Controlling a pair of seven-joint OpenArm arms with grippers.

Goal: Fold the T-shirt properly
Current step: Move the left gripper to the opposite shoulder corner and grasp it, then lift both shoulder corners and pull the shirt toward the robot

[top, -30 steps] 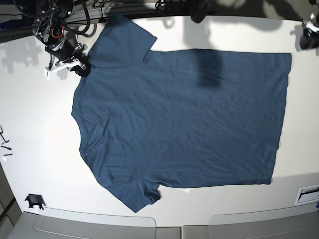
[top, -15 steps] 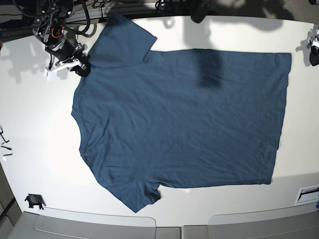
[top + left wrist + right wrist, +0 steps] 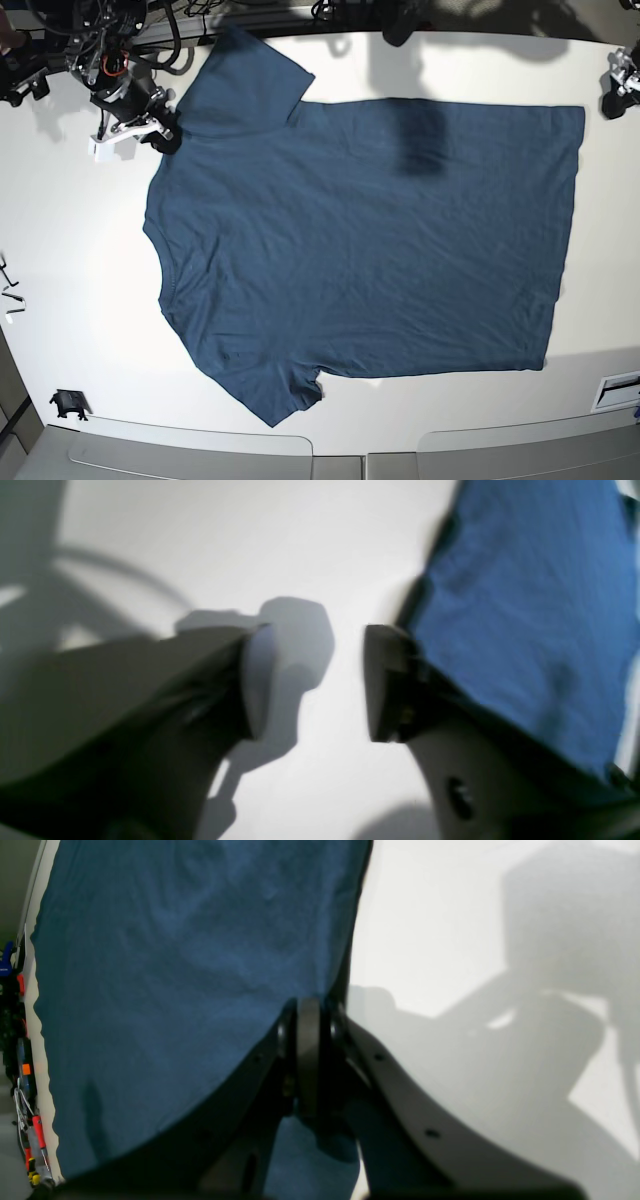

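Observation:
The navy T-shirt (image 3: 370, 240) lies spread flat on the white table (image 3: 70, 250), collar side to the left and hem to the right. My right gripper (image 3: 150, 130) sits at the shirt's upper left shoulder, beside the sleeve. In the right wrist view its fingers (image 3: 310, 1055) are pressed together on the edge of the T-shirt (image 3: 175, 965). My left gripper (image 3: 317, 680) hovers over bare table just off the hem's top right corner, open, with nothing between its fingers. The T-shirt (image 3: 525, 605) lies right beside one finger. In the base view only part of the left gripper (image 3: 615, 85) shows.
Cables and arm hardware (image 3: 110, 40) crowd the top left corner. A small black part (image 3: 68, 403) lies at the bottom left, and a white slotted piece (image 3: 618, 388) at the bottom right. Tools (image 3: 30, 1135) line the table's edge in the right wrist view.
My left gripper has shifted a little near the shirt's top right corner and its jaws have spread wider. The right gripper and the shirt have not moved.

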